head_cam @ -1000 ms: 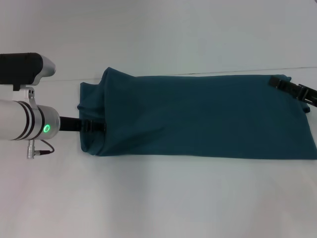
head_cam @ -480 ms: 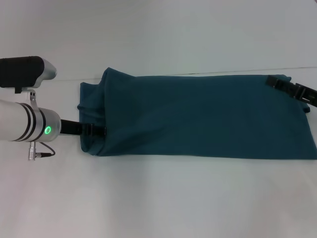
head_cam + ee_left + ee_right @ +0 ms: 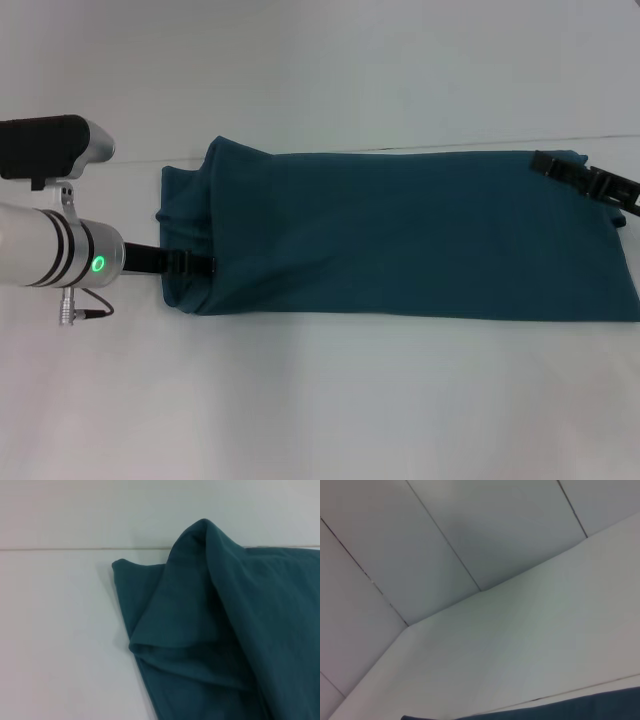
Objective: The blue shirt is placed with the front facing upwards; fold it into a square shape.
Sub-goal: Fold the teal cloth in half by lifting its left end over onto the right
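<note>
The bench carries the shirt, a long band folded lengthwise, lying across its middle toward the right edge. The left end effector sits open at the shirt's bunched left end. The right end effector hovers above the far right corner, holding nothing. Crosswise folding seems next: carry the left end over rightward.

Silver left arm, black bands, green ring light.

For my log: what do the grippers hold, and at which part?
Neither holds the blue shirt: left gripper is open at its left end, right gripper is open above its far right corner.
</note>
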